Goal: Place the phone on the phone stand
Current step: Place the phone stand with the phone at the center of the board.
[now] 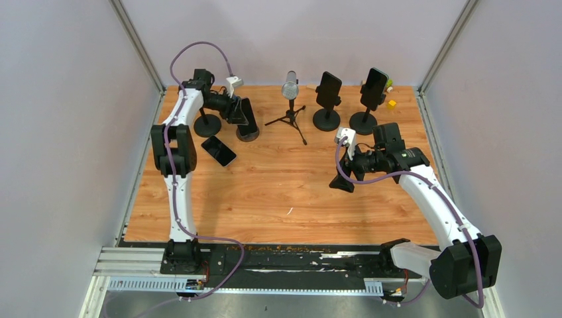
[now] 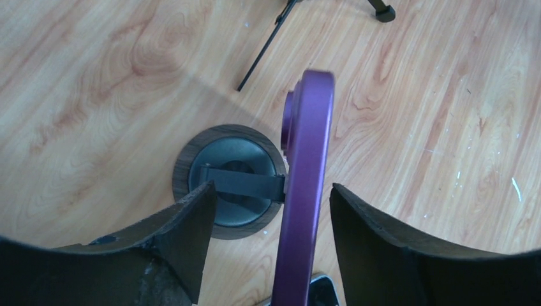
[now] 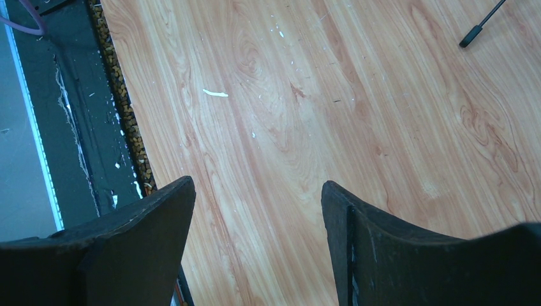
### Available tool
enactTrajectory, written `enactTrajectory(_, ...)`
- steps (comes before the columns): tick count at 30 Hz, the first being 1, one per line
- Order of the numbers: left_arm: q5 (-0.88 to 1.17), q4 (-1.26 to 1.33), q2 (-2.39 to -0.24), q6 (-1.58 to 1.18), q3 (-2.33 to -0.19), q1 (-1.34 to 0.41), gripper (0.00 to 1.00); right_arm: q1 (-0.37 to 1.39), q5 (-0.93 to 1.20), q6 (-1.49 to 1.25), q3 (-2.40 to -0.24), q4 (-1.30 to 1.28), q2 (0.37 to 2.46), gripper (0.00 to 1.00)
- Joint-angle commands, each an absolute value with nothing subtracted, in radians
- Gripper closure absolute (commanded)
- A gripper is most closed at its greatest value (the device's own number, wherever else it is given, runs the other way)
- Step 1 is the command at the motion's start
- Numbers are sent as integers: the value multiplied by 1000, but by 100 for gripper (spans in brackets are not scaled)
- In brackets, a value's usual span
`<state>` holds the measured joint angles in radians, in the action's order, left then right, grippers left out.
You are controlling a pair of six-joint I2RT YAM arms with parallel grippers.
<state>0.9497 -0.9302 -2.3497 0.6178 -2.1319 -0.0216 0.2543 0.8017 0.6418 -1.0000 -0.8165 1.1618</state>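
Purple phone [image 2: 305, 191] stands edge-on between the fingers of my left gripper [image 2: 273, 194]. It leans over the round stand [image 2: 236, 156] at the back left of the desk [image 1: 278, 192], with its back against the stand's dark cradle bar [image 2: 245, 182]. My jaws are spread, not pinching. The finger on the right of the wrist view sits just beside the phone's edge, and the other is apart from it. I cannot tell whether the lower edge is seated in the cradle lip, because it runs out of the wrist view.

I judge the step in hand to be letting the stand take the phone. To do it well, I should first centre myself so neither pad rubs the phone. Then I should hold the jaws wide and back out along the phone's own plane rather than sideways, since a nudge could tip it off. I would go slowly at first, watching the wrist view for wobble. Near the stand, a second phone [image 1: 219, 151] lies flat on the desk and another stand base [image 1: 207, 124] sits close by; my retreat should clear both.

My right gripper [image 3: 258, 191] hangs spread and empty over the wood, well apart.
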Motion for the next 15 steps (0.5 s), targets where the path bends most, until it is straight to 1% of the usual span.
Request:
enactTrajectory(1,938,-886,-2267,602,-2084,-6,23,254,814,664,-1003,-788,1163,27)
enactTrajectory(5,912,-836,-2211,574,-2015,-5,19,252,815,664,-1003,-788,1163,27)
enactTrajectory(15,857,-810,-2020,626,-1809,-5,16,253,821,663,-1004,-787,1162,27)
